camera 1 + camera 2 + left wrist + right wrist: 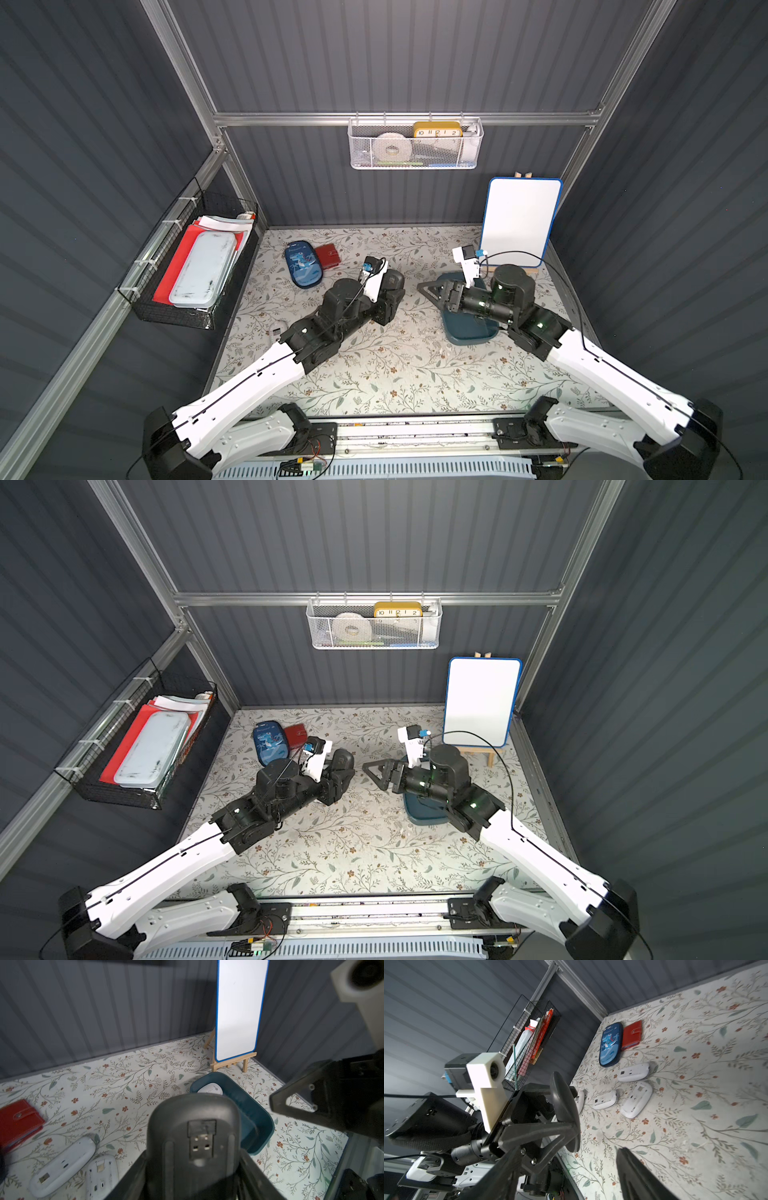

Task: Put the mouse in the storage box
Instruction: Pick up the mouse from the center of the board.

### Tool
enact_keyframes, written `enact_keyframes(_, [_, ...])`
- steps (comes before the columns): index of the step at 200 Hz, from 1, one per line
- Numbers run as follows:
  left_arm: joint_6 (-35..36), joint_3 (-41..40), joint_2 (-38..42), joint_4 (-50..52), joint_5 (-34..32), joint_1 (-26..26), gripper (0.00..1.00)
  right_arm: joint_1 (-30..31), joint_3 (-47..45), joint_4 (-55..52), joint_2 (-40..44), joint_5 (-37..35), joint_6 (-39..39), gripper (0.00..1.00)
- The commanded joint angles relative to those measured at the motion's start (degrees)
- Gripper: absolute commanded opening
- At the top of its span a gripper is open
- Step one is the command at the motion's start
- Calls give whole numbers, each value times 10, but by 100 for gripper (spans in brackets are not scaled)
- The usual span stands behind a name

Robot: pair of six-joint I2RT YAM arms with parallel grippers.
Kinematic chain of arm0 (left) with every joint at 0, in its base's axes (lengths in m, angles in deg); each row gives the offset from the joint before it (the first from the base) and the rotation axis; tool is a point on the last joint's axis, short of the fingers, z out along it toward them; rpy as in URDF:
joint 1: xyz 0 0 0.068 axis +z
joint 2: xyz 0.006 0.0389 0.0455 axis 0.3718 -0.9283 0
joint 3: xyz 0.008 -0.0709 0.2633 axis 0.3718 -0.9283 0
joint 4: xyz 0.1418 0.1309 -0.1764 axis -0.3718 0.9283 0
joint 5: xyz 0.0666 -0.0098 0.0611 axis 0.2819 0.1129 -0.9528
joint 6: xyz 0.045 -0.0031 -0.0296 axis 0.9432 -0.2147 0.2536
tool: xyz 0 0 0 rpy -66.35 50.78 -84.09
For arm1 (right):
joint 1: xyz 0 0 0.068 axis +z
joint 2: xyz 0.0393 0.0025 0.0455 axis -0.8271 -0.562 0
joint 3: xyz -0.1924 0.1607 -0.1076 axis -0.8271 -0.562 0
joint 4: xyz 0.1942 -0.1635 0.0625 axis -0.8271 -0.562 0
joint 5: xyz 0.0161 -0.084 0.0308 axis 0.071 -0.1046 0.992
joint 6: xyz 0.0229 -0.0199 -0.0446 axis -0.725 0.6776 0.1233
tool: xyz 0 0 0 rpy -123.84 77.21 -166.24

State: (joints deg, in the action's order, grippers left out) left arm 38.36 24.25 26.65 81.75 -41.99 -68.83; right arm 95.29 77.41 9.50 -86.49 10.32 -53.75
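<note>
Left wrist view: black mouse (193,1126) clamped belly-up in left gripper (192,1163), hanging over the middle of the table (395,374), just short of the storage box (267,1126) near the right edge. Right gripper (430,291) spread wide, empty, close by. Best bet imo: swing over the rim, lower, let go clear of the white mouse (211,1089) inside.

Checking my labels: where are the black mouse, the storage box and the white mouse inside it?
black mouse (194,1126): left wrist view, its underside.
storage box (249,1105): left wrist view, white mouse inside.
white mouse (211,1089): left wrist view, its top shell.
</note>
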Motion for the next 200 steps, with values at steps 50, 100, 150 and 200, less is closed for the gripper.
enact_keyframes(50, [42,-4,15,-35,50,-1,41,57,71,29,-92,-38,26,69])
enact_keyframes(100, [35,-12,28,-33,68,-1,41,62,93,3,-117,-55,75,58])
enact_keyframes(150, [26,-15,24,-32,78,-1,41,63,107,-16,-140,-54,80,46])
enact_keyframes(200, [17,-15,20,-31,77,-1,50,64,110,-22,-153,-47,91,21])
